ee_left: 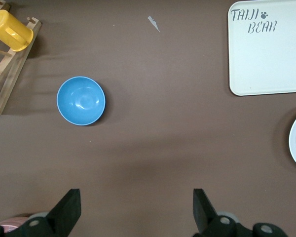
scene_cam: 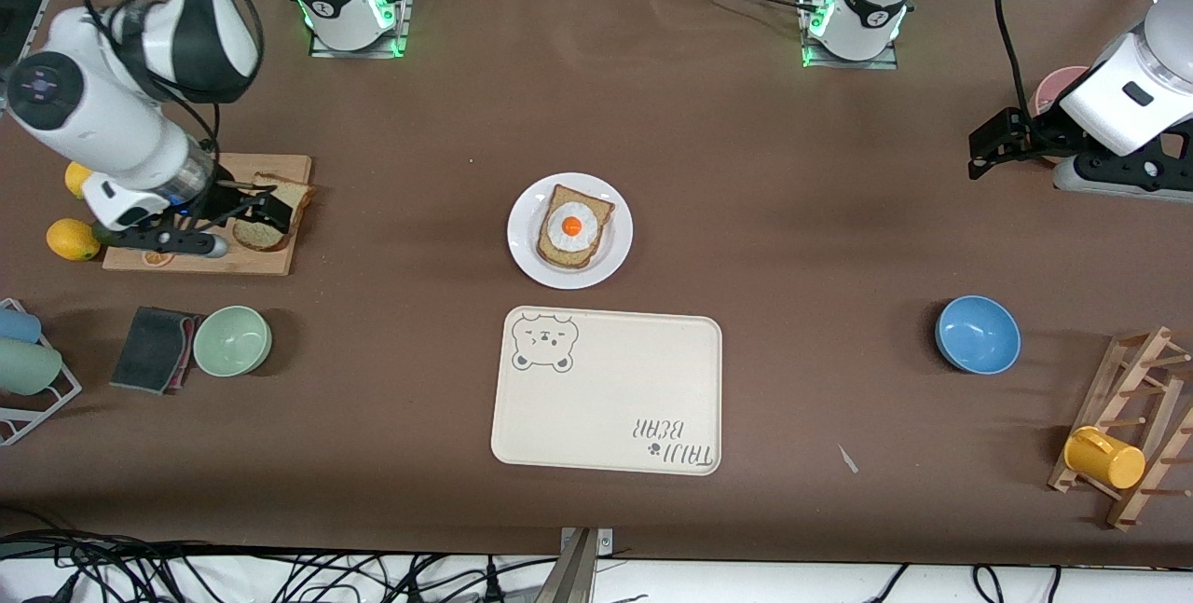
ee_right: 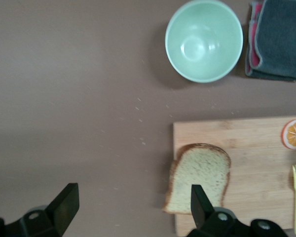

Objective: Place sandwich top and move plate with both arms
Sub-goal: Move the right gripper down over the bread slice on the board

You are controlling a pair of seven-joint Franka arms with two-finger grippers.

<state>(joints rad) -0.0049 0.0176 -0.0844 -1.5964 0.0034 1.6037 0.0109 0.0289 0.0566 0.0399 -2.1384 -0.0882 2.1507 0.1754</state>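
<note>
Right gripper hangs over the bread slice, fingers wide; left gripper waits over the bench, fingers wide.

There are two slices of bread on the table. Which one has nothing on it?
The bare slice on the wooden board, at the right arm's end of the table. The other slice sits on the white plate with a fried egg on top.

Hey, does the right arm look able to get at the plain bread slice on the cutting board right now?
Probably yes. The right gripper hangs over the cutting board edge with jaws open, one fingertip already over the bread slice. Nothing lies on the slice or crowds it, so the way down looks free.
</note>
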